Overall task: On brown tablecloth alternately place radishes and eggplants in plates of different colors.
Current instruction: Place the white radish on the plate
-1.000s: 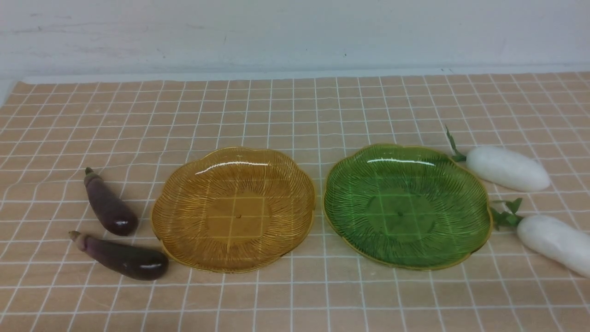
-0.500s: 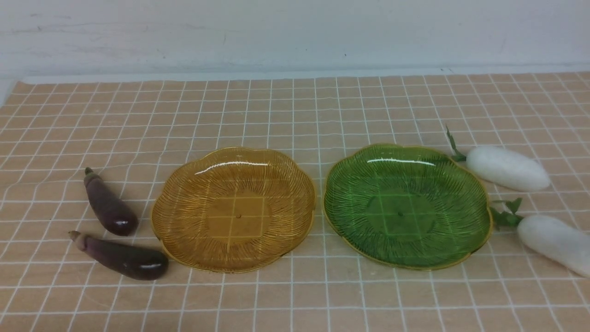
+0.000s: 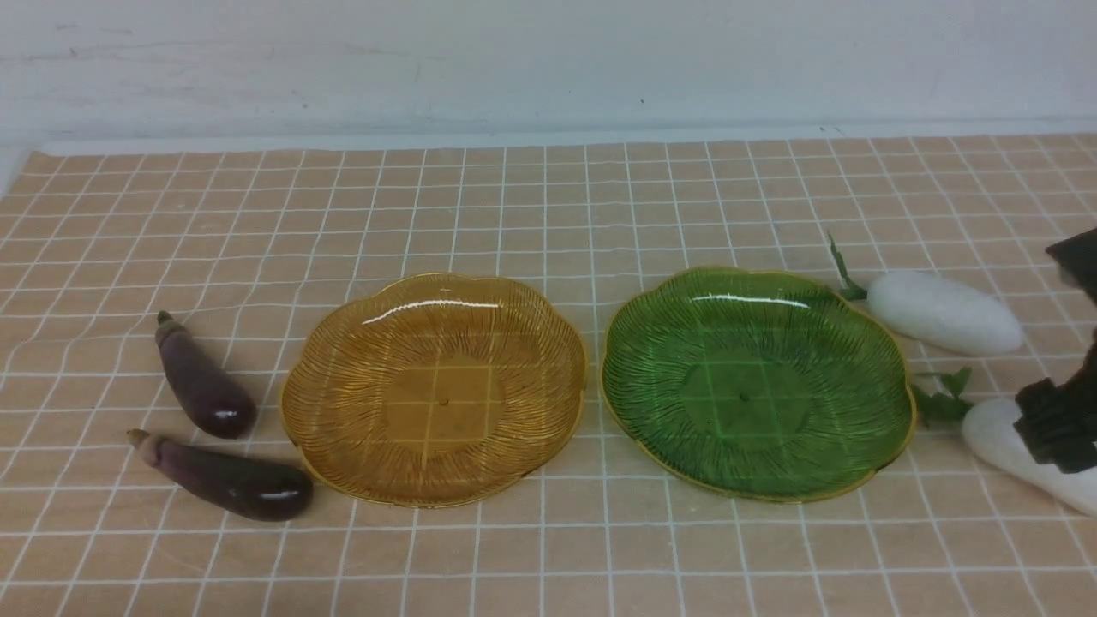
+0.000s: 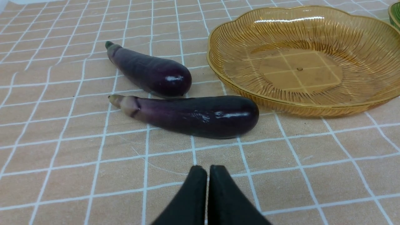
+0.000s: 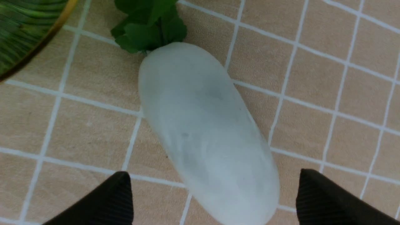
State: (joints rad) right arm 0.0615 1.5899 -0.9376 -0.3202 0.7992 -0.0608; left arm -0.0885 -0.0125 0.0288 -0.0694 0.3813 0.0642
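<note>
On the brown tablecloth [image 3: 531,206] an amber plate [image 3: 434,387] and a green plate [image 3: 756,381] lie side by side, both bare. Two eggplants [image 3: 204,387] [image 3: 227,478] lie left of the amber plate. Two radishes lie right of the green plate, the far one [image 3: 943,312] and the near one [image 3: 998,441]. My right gripper [image 3: 1067,420] is open above the near radish [image 5: 206,131], its fingertips [image 5: 120,190] on either side of it, not touching. My left gripper [image 4: 207,170] is shut and empty, near the closer eggplant [image 4: 193,115].
A white wall [image 3: 548,60] runs behind the cloth's far edge. The green plate's gold rim [image 5: 37,40] lies close to the near radish's leaves [image 5: 147,25].
My right gripper has come into the front view from the right edge and now sits over the near radish. The vegetables and plates have not moved.
</note>
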